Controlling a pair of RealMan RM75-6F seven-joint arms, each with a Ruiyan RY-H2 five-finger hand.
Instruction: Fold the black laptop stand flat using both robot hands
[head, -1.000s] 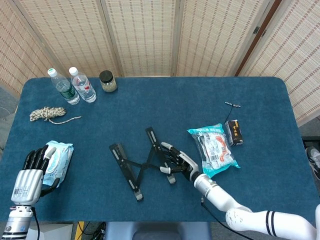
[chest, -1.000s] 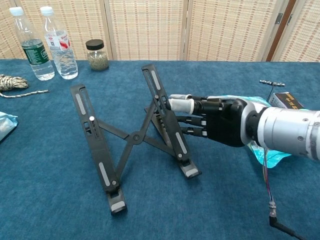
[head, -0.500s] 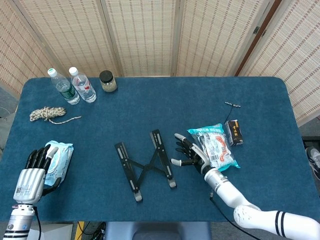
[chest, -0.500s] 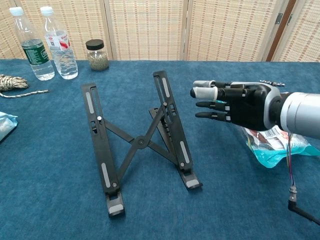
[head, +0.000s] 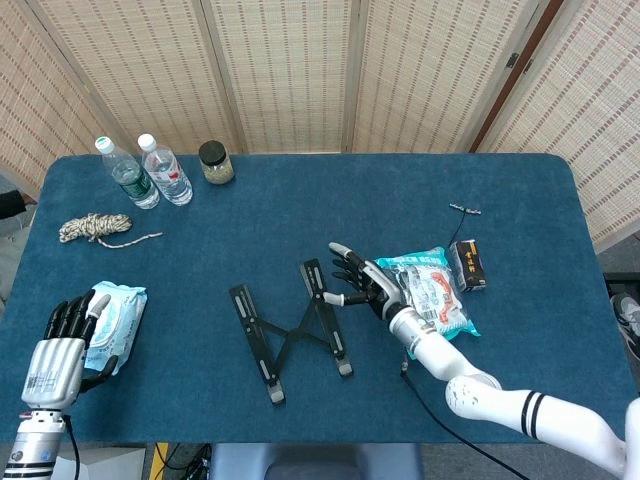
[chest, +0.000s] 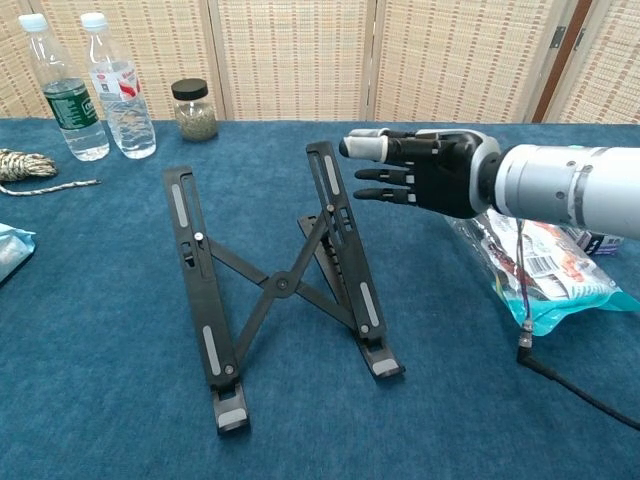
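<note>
Matt black laptop stand (chest: 270, 285) on napped blue cloth table (chest: 110, 330).

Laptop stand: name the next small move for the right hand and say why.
Probably bring the right hand back left onto the stand's right rail and push it toward the left rail. The stand is propped open in an X, and the hand hovers open beside the rail's top, touching nothing.

A table covered in dark blue cloth (head: 300, 200) is carrying a black X-frame laptop stand (head: 290, 328) near its front, two clear plastic water bottles (head: 145, 171), a dark-lidded glass jar (head: 216, 163), a coiled rope (head: 95, 228), a pale blue wipes pack (head: 118, 312), a teal snack bag (head: 430, 293) and a small black box (head: 467, 265).
</note>
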